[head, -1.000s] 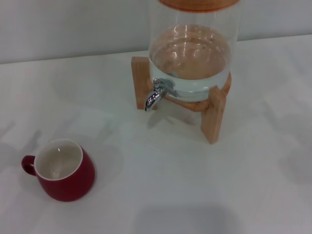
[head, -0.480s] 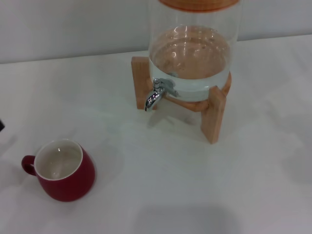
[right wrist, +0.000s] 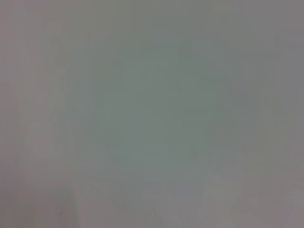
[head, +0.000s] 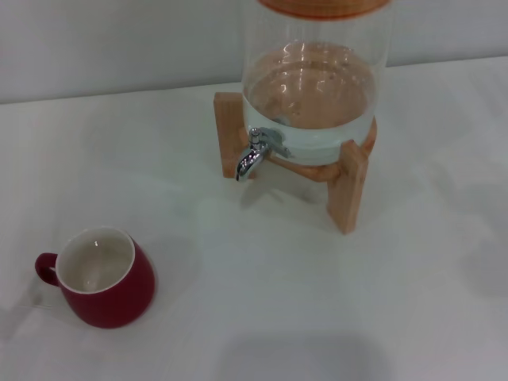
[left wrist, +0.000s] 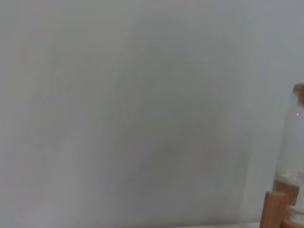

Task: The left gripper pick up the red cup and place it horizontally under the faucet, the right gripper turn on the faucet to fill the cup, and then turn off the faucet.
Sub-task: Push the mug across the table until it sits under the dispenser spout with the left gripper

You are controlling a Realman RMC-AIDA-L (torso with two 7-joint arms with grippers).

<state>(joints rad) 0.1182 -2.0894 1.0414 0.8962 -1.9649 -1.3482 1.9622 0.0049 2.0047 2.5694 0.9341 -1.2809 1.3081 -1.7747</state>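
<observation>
Red cup [head: 101, 278] upright (handle leftward), well apart from faucet [head: 255, 153].

Soft even light, faint shadows (wrist views blurred).

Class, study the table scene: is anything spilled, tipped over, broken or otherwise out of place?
Nothing stands out. The red cup stands upright on the table, apart from the dispenser. The glass jar sits squarely on its wooden stand, and no water runs from the faucet. No puddle shows.
</observation>
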